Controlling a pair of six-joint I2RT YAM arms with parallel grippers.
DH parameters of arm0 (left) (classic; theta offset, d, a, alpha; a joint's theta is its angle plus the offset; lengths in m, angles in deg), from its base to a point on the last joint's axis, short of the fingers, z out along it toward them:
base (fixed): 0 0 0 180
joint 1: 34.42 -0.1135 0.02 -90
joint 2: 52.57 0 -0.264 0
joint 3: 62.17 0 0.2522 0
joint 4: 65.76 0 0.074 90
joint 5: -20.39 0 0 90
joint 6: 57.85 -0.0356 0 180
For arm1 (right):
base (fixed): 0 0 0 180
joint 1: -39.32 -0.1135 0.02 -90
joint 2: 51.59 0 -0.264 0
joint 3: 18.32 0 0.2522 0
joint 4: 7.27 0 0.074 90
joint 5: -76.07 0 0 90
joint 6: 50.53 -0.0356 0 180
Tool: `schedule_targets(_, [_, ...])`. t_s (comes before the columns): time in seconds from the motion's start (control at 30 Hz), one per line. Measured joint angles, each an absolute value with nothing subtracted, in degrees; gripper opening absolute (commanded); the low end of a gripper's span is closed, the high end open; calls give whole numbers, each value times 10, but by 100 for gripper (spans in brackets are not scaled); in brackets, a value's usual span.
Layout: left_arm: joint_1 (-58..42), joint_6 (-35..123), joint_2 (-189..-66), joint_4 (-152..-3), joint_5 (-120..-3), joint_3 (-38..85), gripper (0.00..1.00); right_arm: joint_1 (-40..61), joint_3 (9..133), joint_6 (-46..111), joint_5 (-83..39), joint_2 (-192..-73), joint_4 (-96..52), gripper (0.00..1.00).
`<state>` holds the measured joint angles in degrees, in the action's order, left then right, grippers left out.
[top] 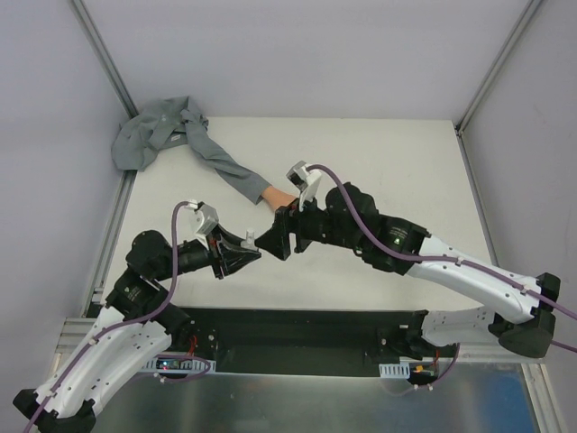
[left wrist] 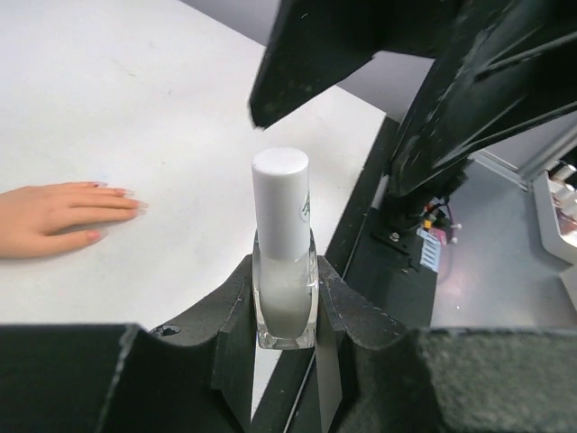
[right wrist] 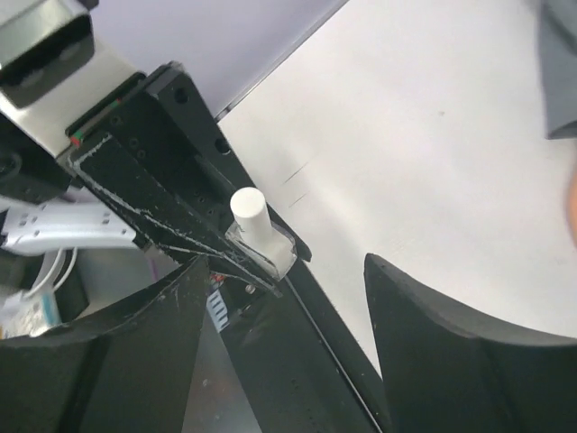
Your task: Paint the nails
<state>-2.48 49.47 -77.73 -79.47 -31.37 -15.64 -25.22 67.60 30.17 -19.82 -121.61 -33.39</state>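
Left gripper (left wrist: 287, 305) pinches upright bottle (left wrist: 281, 225); right gripper (right wrist: 284, 302) spread — nails (left wrist: 122, 192) (hand (left wrist: 45, 221) flat) point toward bottle.

Seen from above, the black right gripper (top: 276, 233) covers part of the small peach mannequin hand (top: 273, 197); its nails (left wrist: 123, 192) (tiny fingertip patches) are too small to judge there.
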Motion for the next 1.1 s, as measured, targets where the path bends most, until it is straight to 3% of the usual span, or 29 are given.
schedule_targets(0.17, [-25,484,-791,-804,-365,-153,0,-285,735,279,-68,-1238,-389,69])
schedule_targets(0.3, [-25,478,-798,-809,-382,-150,0,-301,778,276,-9,-1281,-406,59])
schedule_targets(0.5, [-25,477,-798,-818,-393,-148,0,-320,799,263,19,-1338,-410,39])
schedule_targets(0.6, [-25,478,-798,-823,-399,-148,0,-328,802,257,22,-1356,-403,23])
schedule_targets(0.67, [-25,477,-799,-828,-401,-148,0,-330,804,256,23,-1363,-397,3])
schedule_targets(0.8, [-25,473,-799,-832,-401,-145,0,-330,794,277,17,-1359,-380,1])
schedule_targets(0.87, [-25,471,-801,-839,-385,-139,0,-319,760,320,-31,-1342,-337,1])
schedule_targets(0.97, [-27,492,-805,-826,-303,-139,0,-244,673,350,-285,-1293,-244,0])
schedule_targets(1.1, [-35,568,-830,-731,-202,-142,0,-165,669,359,-554,-1302,-189,0])
